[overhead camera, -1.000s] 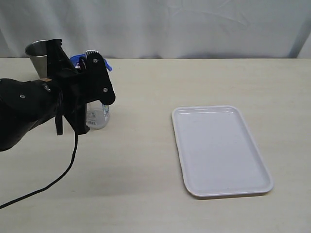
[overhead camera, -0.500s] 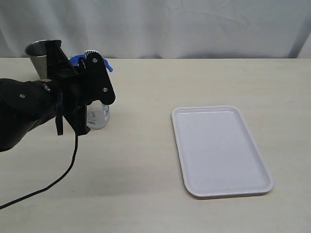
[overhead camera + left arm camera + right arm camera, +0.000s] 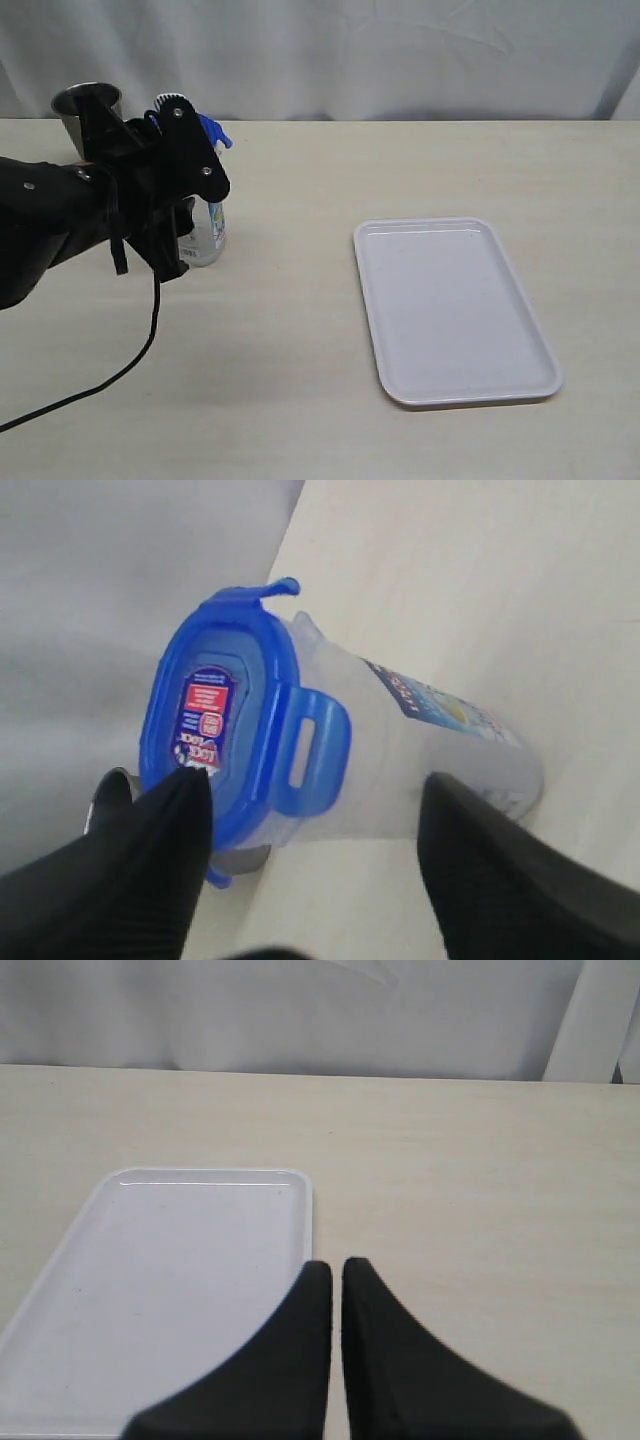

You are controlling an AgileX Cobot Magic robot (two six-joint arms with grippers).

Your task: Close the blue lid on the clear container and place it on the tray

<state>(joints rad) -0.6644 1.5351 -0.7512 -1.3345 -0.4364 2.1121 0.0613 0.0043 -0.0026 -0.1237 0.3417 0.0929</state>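
The clear container (image 3: 208,236) stands upright at the table's far left, its printed label (image 3: 440,705) showing on the side. The blue lid (image 3: 200,730) sits on its mouth, sticker up. One tab (image 3: 312,742) is folded down the side and another (image 3: 276,588) sticks outward. My left gripper (image 3: 312,785) is open and hovers by the container's top, one fingertip (image 3: 185,790) in front of the lid's edge and the other (image 3: 440,795) in front of the container's lower part. The white tray (image 3: 455,310) lies to the right. My right gripper (image 3: 337,1263) is shut on nothing, short of the tray.
A grey steel cup (image 3: 82,104) stands just behind and left of the container, partly hidden by my left arm (image 3: 60,225). A black cable (image 3: 110,375) trails from that arm over the table. A white curtain backs the table.
My left gripper has opened wider, uncovering more of the container and the lid's right tab. The container, the tray and the right gripper have stayed put.
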